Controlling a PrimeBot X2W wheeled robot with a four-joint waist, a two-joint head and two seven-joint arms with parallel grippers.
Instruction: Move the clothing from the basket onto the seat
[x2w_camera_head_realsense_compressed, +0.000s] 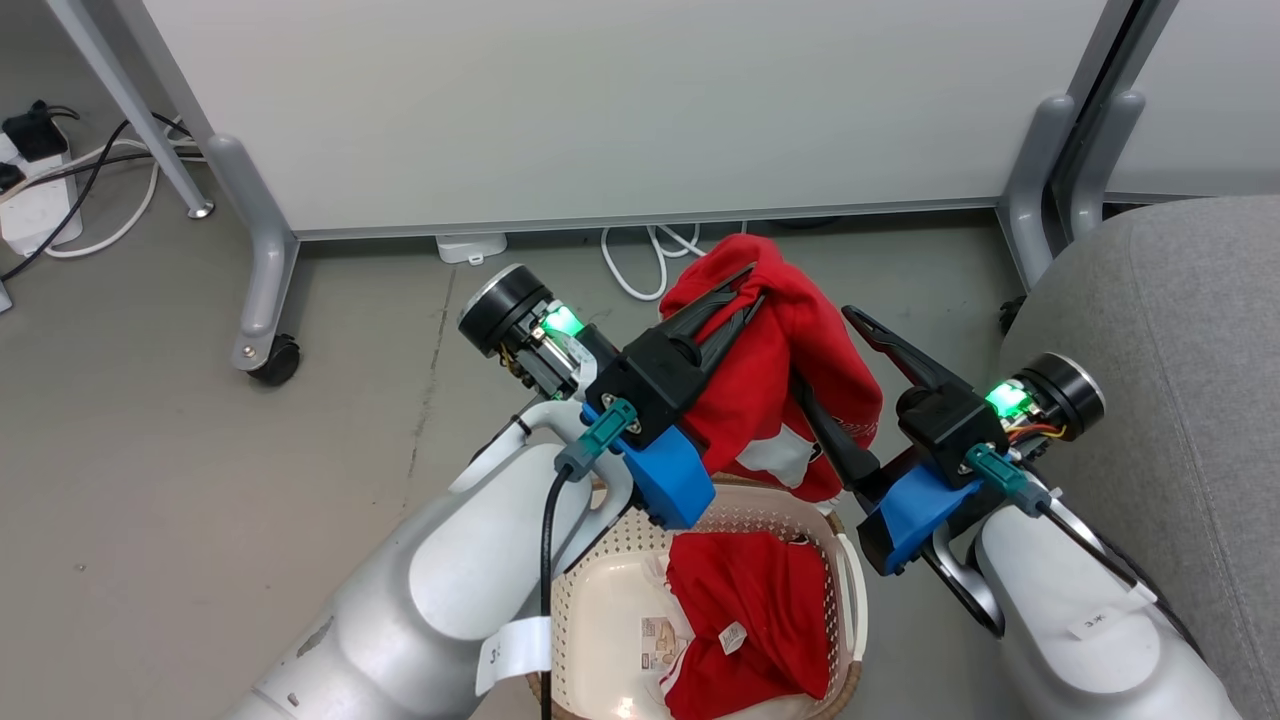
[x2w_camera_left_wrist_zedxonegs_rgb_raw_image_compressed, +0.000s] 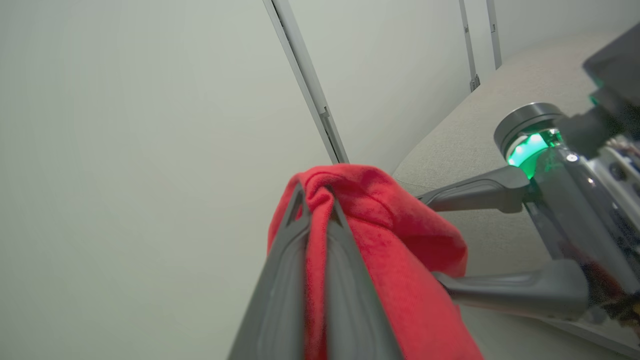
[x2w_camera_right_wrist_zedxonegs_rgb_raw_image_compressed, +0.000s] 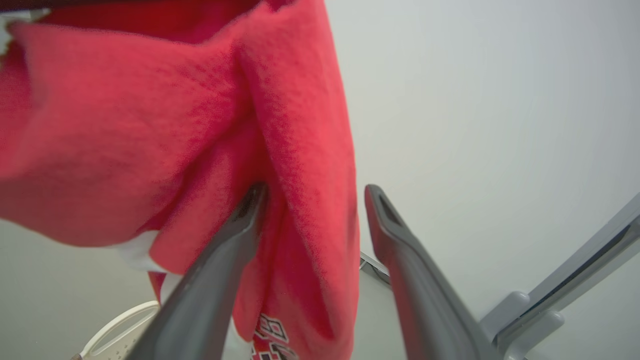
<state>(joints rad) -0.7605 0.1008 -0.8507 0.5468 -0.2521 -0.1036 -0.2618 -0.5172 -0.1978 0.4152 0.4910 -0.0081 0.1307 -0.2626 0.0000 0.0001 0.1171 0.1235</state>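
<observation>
One red garment (x2w_camera_head_realsense_compressed: 790, 345) aloft — a second garment (x2w_camera_head_realsense_compressed: 750, 620) in the basket (x2w_camera_head_realsense_compressed: 760, 503).
Left gripper (x2w_camera_head_realsense_compressed: 748, 283) pinches its top; the right gripper (x2w_camera_head_realsense_compressed: 826, 350) gapes wide, cloth hanging between its jaws.

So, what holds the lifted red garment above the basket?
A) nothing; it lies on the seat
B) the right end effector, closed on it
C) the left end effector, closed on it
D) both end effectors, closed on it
C: the left end effector has its fingers shut on the red garment, while the right end effector stands wide open, with cloth hanging between its fingers.
</observation>
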